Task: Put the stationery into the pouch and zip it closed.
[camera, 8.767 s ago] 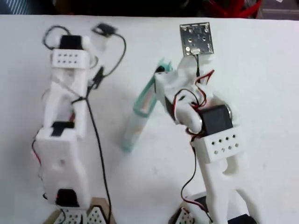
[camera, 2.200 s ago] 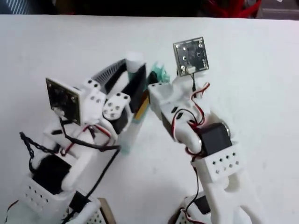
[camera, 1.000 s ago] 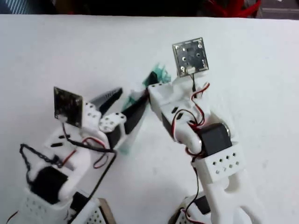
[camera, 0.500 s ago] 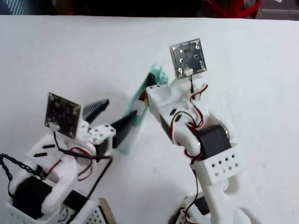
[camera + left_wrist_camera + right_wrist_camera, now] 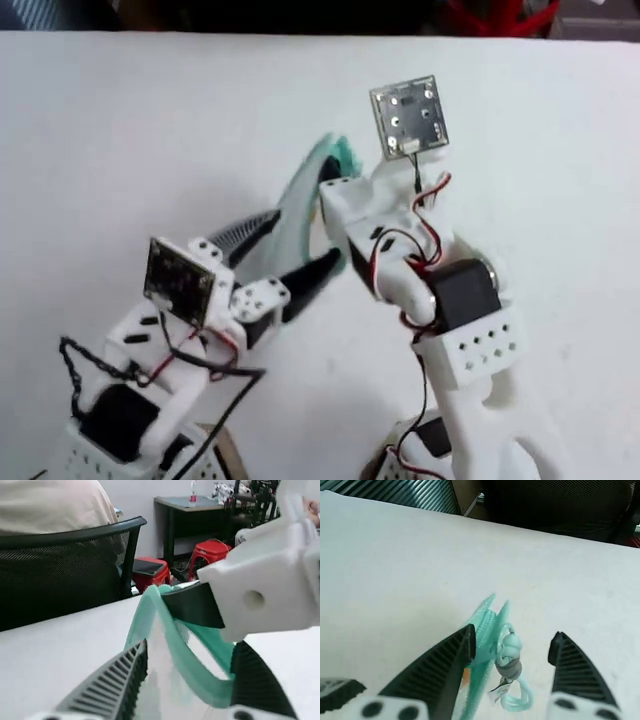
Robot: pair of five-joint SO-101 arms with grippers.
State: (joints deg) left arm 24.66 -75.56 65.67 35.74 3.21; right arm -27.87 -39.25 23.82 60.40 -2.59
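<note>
The right gripper [image 5: 513, 634] stands wide open, its two black fingers well apart, and it grips nothing. Between them lies the end of the pouch [image 5: 484, 616], much nearer one finger than the other. The teal zip pull [image 5: 509, 656], with its looped cord, hangs in the gap between the fingers. Seen from the left wrist, one black finger of this gripper rests against the pouch's raised teal edge.

The left gripper [image 5: 310, 236] is likewise open, with a ribbed grey finger on one side and a smooth black one on the other. The pouch's teal-edged, see-through body runs up between these fingers without being clamped.

From above, the pouch arcs from the left gripper's open jaws up to the right gripper. It stands on its edge rather than lying flat, between the two arms. Whether the zip is drawn shut along its length I cannot tell. Under it all is the white table [image 5: 150, 120].
</note>
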